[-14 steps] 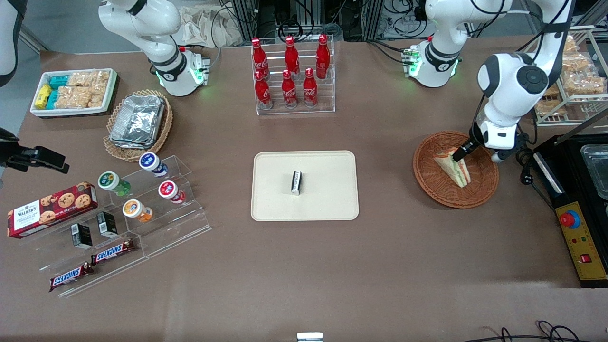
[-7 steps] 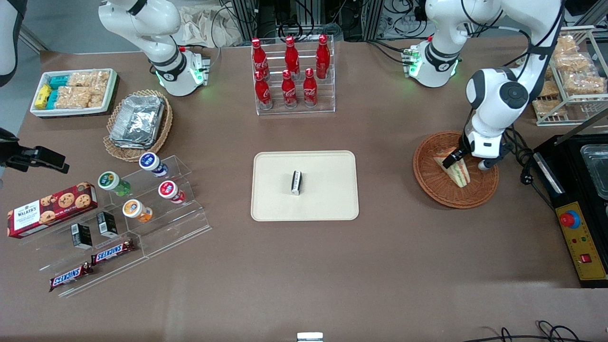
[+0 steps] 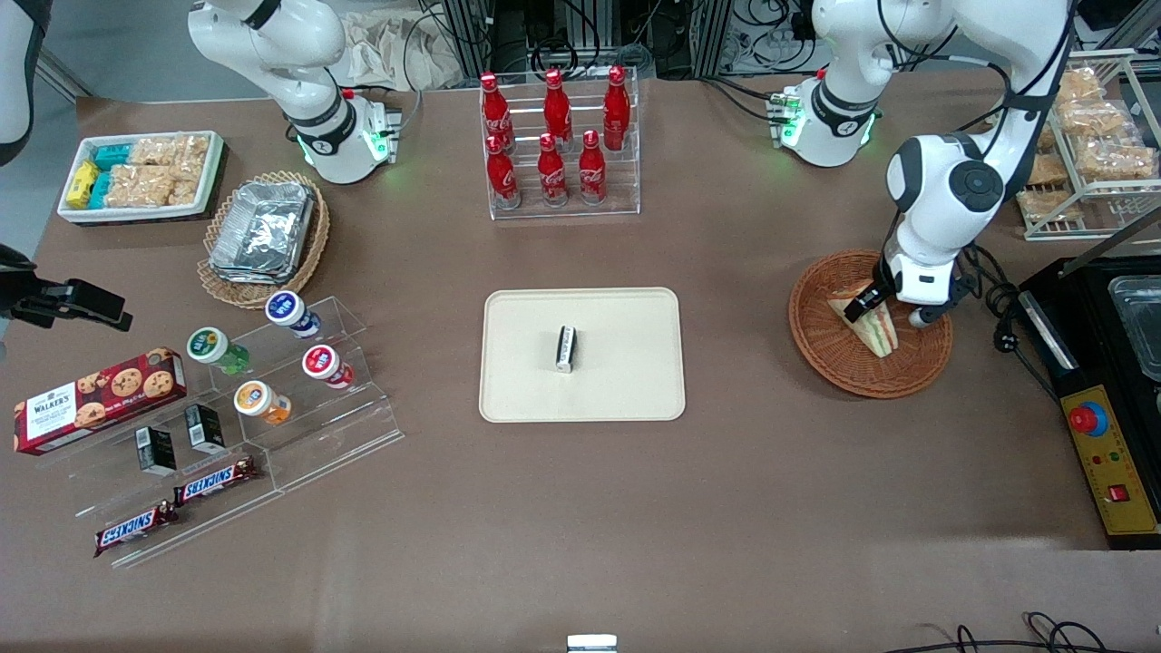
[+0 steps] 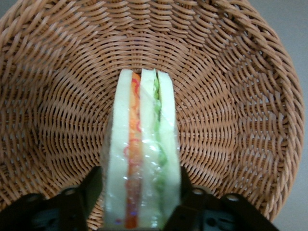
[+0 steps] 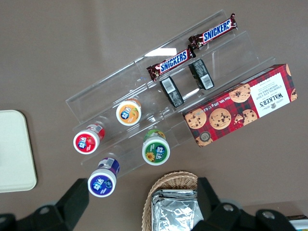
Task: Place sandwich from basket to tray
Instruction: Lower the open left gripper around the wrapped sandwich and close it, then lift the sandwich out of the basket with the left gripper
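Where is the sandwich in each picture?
Front view: the sandwich lies in the basket, with the gripper at one end of it.
Left wrist view: the sandwich stands on edge between the gripper's fingers.
Right wrist view: not in it.
Shared landmark: the basket's wicker weave.

We saw glossy white rounded arm links, dark grey joint caps, black gripper (image 3: 862,307) fingers, green base lights, looping black cables.
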`<action>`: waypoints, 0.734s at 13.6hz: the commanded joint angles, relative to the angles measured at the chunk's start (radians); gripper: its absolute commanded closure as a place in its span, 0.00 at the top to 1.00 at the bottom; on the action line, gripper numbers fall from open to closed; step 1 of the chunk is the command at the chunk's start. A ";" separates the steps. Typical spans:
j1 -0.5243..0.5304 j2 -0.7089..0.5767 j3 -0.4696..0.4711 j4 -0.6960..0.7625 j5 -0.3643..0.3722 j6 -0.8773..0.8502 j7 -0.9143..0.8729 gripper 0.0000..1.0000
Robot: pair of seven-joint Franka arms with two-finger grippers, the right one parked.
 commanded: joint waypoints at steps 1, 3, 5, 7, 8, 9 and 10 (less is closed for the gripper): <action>-0.027 0.009 -0.006 0.005 0.006 0.048 -0.062 0.00; -0.027 -0.021 -0.009 0.025 0.012 -0.027 -0.056 0.00; -0.027 -0.091 -0.008 0.081 0.013 -0.194 -0.008 0.00; -0.027 -0.157 -0.006 0.161 0.013 -0.370 0.072 0.00; -0.025 -0.184 -0.006 0.209 0.013 -0.451 0.104 0.00; -0.025 -0.202 -0.008 0.265 0.013 -0.540 0.137 0.00; -0.027 -0.205 -0.009 0.343 0.013 -0.647 0.179 0.00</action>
